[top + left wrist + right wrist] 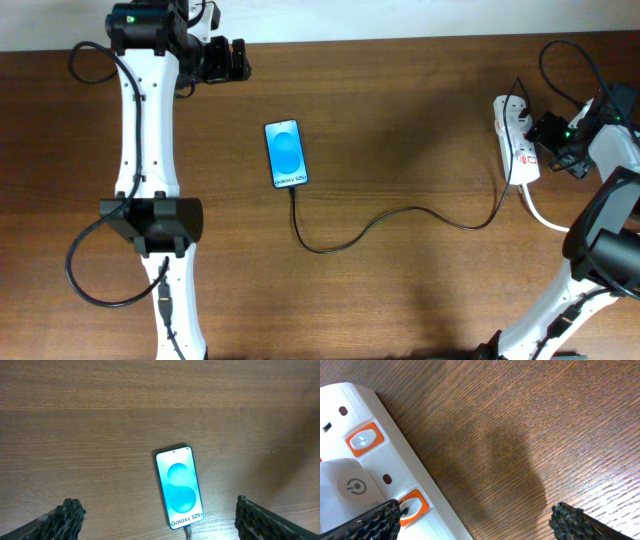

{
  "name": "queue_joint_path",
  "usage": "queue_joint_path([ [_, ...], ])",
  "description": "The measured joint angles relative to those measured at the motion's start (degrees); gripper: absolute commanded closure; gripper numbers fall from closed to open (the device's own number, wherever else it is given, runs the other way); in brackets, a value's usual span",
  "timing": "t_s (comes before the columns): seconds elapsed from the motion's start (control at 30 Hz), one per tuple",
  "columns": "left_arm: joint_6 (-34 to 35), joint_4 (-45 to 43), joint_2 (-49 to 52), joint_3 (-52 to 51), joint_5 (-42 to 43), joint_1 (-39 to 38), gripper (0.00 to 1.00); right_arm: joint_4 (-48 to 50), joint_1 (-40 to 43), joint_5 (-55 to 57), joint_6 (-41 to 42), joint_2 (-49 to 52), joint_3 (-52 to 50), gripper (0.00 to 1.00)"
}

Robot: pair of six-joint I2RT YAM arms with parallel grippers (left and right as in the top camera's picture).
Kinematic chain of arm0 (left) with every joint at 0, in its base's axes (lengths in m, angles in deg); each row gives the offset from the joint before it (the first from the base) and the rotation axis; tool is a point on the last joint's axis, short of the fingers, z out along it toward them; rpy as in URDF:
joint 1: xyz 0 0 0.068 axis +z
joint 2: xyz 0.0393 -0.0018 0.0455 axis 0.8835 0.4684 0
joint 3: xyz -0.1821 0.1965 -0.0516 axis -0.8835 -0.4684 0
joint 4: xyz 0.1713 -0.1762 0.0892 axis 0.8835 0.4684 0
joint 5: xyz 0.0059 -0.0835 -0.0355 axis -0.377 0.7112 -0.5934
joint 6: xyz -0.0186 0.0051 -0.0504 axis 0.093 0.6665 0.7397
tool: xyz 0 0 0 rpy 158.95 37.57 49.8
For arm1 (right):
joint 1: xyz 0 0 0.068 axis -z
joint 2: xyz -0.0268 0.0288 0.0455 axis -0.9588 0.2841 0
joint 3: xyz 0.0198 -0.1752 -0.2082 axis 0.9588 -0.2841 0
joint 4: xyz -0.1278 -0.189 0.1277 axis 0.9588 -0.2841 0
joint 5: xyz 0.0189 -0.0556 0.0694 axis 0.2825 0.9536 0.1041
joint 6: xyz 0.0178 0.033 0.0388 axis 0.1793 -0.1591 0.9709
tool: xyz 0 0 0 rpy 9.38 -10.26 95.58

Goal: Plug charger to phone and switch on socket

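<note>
1. As I judge it from overhead, the first half is looking done. The charger (400, 213) is running from the socket (515, 145) across the bench (400, 100), and its plug tip is meeting the bottom edge of the phone (286, 153). Whether it is fully seated I cannot tell
2. The phone is lying face up about midway between the left and right edges, nearer the far edge. The socket is sitting by the right edge, towards the far right corner
3. The switching is what I am judging to be left. I am hovering my right hand (476, 510) over the socket, spread wide and gripping nothing. One fingertip (380, 522) is lying just beside an orange switch (412, 505); whether it is touching, or whether that switch is on, I cannot tell
4. My left hand (225, 60) is hanging by the far edge, towards the left of the phone, wide open and empty
5. The phone screen is showing "Galaxy S25+" in black. A white adapter (350, 485) in the socket is showing a power symbol. The red marking on the socket is proving too small to read
</note>
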Motion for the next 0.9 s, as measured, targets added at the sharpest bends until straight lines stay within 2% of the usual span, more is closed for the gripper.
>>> queue_joint_path([
  [0.4, 0.0, 0.0, 0.0, 0.0, 0.0, 0.0, 0.01, 2.45, -0.87, 2.23, 1.68, -0.22, -1.68, 0.02],
  [0.77, 0.02, 0.0, 0.0, 0.0, 0.0, 0.0, 0.01, -1.07, -1.66, 2.95, 2.49, -1.09, -1.66, 0.02],
  [0.9, 0.0, 0.0, 0.0, 0.0, 0.0, 0.0, 0.01, -4.81, -2.25, -1.53, 1.64, -1.29, -1.64, 0.02],
])
